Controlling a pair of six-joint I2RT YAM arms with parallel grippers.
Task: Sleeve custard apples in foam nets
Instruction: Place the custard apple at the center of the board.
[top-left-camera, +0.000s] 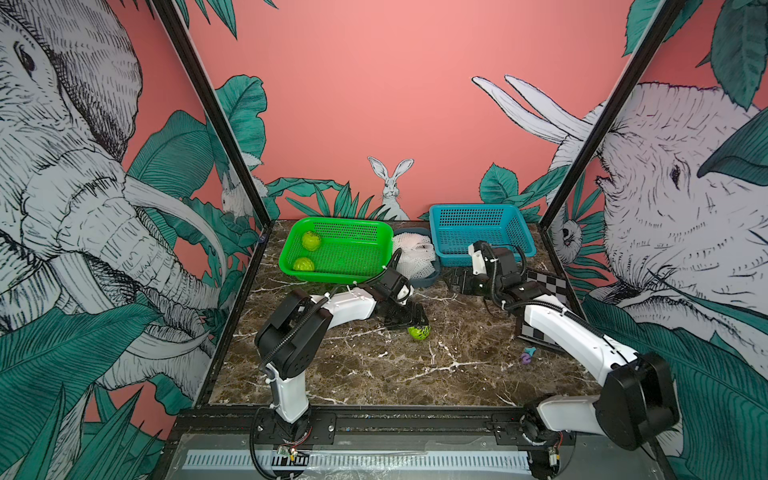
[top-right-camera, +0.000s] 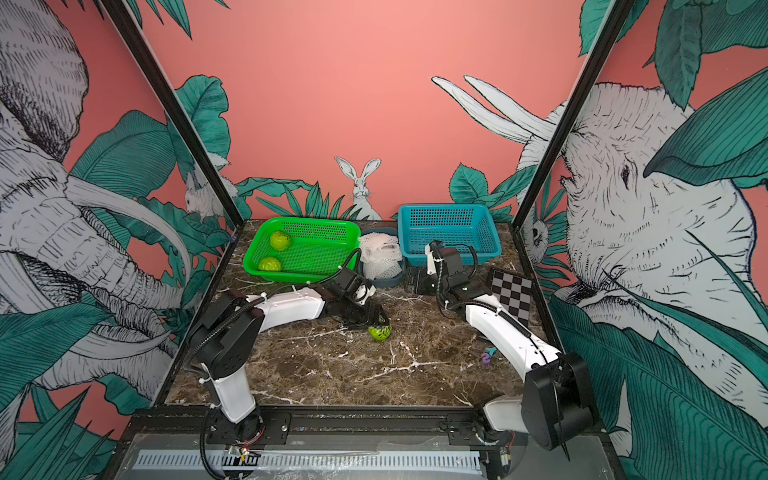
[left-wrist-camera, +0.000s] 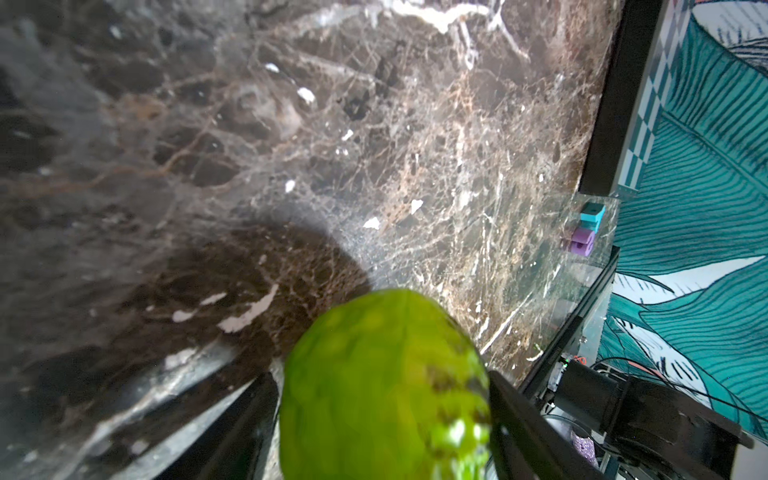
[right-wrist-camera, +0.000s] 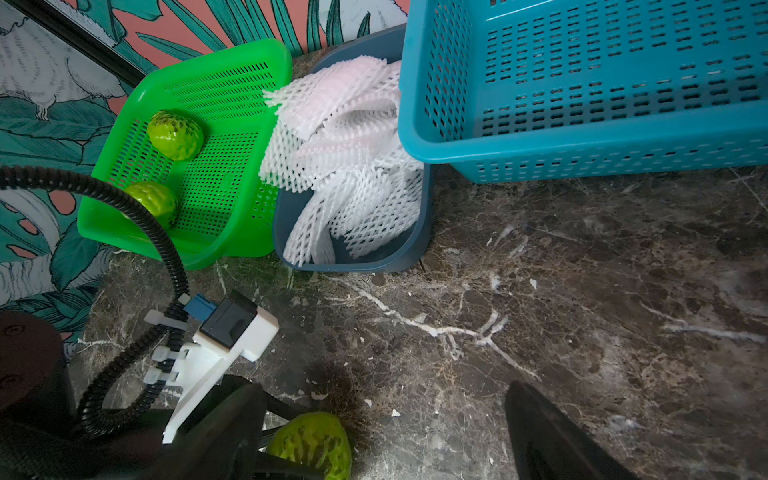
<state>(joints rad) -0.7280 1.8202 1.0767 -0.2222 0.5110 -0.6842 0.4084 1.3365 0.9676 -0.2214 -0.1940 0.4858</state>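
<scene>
The desk (top-left-camera: 374, 374) is dark veined marble; its near right corner is hidden under the right arm (top-left-camera: 561, 328). That arm's gripper (top-left-camera: 455, 282) hangs low in front of the blue basket (top-left-camera: 490, 257), jaws spread wide with only bare desk between them; in the right wrist view both fingers show, cut by the frame edge.

The left arm (top-left-camera: 349, 307) reaches to mid-desk. Its gripper (top-left-camera: 412, 324) straddles one apple (top-left-camera: 419, 331) resting on the desk. The left wrist view shows this fruit blurred between two dark fingers, so I cannot tell whether they pinch it or stand just clear.

The blue basket looks empty. The green basket (top-left-camera: 328, 276), at the far left, holds the other two apples (top-left-camera: 311, 240) (top-left-camera: 303, 264), both bare; a cable crosses one in the right wrist view. A checkerboard (top-left-camera: 548, 286) leans at the right edge, partly behind the right arm.

Between the baskets stands a tub (top-left-camera: 428, 280) heaped with foam nets (top-left-camera: 415, 255); how many is unclear. Two tiny pieces, purple (top-left-camera: 527, 358) and teal (top-left-camera: 530, 351), lie near the right arm, too small to identify.
</scene>
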